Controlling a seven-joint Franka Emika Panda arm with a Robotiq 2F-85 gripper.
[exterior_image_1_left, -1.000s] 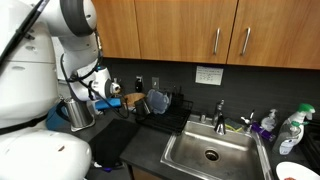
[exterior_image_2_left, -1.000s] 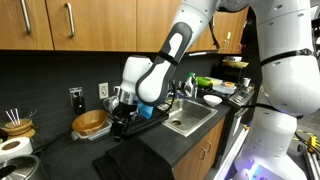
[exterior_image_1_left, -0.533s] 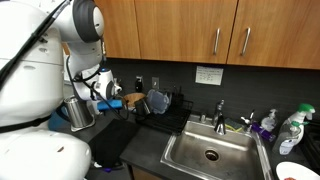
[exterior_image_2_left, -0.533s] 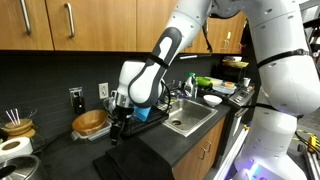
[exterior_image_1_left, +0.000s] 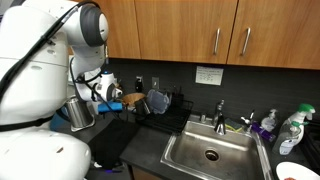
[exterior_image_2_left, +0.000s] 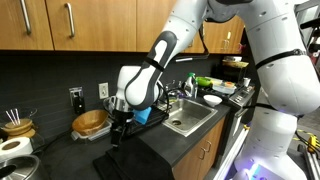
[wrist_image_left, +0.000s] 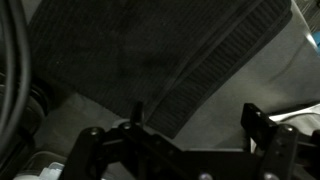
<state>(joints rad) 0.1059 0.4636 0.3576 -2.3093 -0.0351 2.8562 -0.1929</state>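
Note:
My gripper (wrist_image_left: 196, 125) is open, its two dark fingers spread wide with nothing between them. It points down over a black ribbed mat (wrist_image_left: 140, 60) lying on the grey countertop (wrist_image_left: 275, 70). In an exterior view the gripper (exterior_image_2_left: 119, 128) hangs just above the far end of that mat (exterior_image_2_left: 128, 157), toward the wall. The mat (exterior_image_1_left: 115, 140) also shows in front of a metal container (exterior_image_1_left: 80, 112). The fingertips do not touch the mat.
A wooden bowl (exterior_image_2_left: 90, 122) stands behind the gripper by the wall. A dish rack (exterior_image_1_left: 165, 112) and a steel sink (exterior_image_1_left: 210, 152) with a faucet (exterior_image_1_left: 220, 112) lie to one side. Bottles (exterior_image_1_left: 290, 130) stand past the sink. Cabinets (exterior_image_1_left: 200, 30) hang overhead.
The arm has moved slightly lower over the mat. The jaws have stayed open.

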